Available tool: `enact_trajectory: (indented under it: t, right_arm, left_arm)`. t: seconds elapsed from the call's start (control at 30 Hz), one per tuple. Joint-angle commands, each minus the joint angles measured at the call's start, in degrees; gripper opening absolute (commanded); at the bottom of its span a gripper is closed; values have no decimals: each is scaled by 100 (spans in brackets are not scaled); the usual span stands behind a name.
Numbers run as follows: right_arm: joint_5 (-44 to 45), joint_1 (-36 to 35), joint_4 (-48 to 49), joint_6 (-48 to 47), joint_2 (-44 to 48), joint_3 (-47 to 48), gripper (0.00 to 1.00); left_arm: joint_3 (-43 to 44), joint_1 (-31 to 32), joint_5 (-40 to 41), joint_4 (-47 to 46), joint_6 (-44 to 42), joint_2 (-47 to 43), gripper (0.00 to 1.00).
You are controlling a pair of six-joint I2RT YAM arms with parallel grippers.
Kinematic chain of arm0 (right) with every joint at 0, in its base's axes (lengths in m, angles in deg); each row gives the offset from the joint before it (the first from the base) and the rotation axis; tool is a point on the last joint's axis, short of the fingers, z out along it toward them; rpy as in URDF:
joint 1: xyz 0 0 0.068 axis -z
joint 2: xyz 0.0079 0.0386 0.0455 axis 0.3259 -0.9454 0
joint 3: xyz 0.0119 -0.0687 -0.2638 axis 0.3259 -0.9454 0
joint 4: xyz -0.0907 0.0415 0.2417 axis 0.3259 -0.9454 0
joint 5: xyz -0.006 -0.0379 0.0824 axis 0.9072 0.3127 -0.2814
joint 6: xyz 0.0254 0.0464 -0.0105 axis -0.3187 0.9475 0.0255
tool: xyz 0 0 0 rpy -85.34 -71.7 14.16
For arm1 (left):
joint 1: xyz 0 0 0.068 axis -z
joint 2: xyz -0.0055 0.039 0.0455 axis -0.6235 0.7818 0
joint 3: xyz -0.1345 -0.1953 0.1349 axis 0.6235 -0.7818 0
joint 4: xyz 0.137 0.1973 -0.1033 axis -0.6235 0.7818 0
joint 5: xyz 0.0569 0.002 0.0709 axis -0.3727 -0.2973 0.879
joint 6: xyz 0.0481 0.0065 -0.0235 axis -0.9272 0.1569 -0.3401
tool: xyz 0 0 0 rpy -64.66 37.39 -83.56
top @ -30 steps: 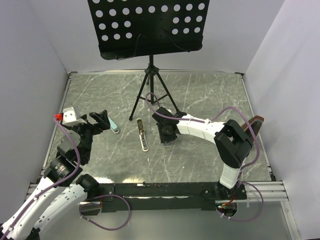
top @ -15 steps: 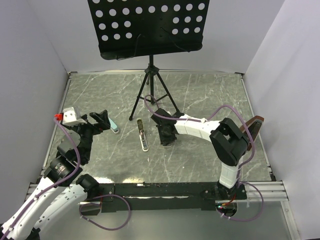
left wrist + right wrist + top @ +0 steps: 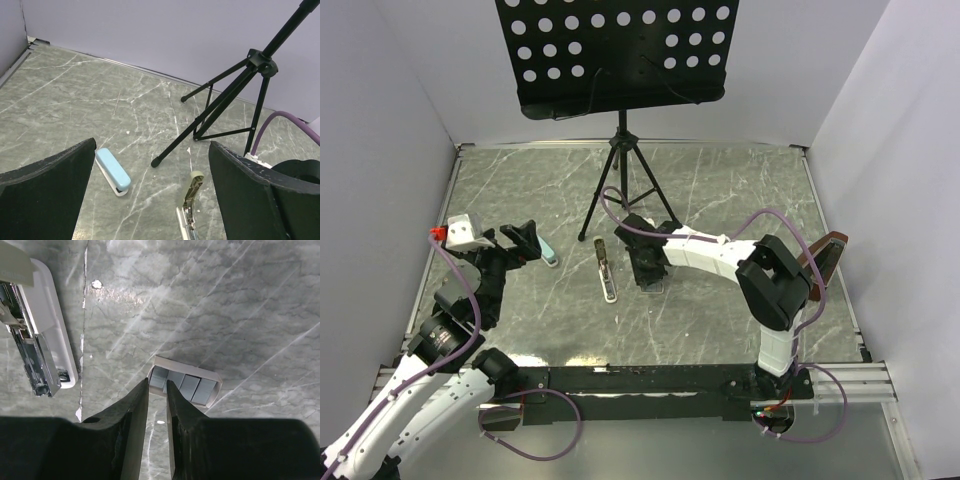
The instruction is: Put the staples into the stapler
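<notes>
Right wrist view: the small box of staples (image 3: 186,385) lies open on the grey marble table (image 3: 240,300), with grey staple strips (image 3: 190,386) side by side inside it. The right gripper (image 3: 157,385) points straight down at the box's left end, its fingers drawn close with only a narrow slit between them. The fingertips (image 3: 142,390) sit at the box's rim over the leftmost strip; whether they pinch that strip cannot be told. Off to the left, apart from the box, the open stapler (image 3: 50,350) lies with its white base and bare metal channel facing up. From above, the right arm bends at a raised elbow and runs leftward across the table, with the box showing at its fingertips. The left gripper (image 3: 523,238) hangs above the table's left side, jaws spread wide and holding nothing. A closed blue stapler (image 3: 113,171) lies flat just beside it. The music stand (image 3: 623,190) rises just beyond the right gripper, and one tripod foot (image 3: 156,161) lands between the two staplers.
</notes>
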Motion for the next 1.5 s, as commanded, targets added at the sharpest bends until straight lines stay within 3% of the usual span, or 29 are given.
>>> enact_trajectory:
  t: [0.0,0.93,1.47]
  right_arm:
    - [328,-79,-333,9,-82,251,28]
    - [865,79,-482,211,288,-267,26]
    - [620,193,-289,229,235,-434,24]
  left_arm:
    - [110,-28,-78,-206,-104,-38,99]
    - [92,-19,-165,-215,-113,-12,100]
    - [92,-19,-183,-224,-122,15,99]
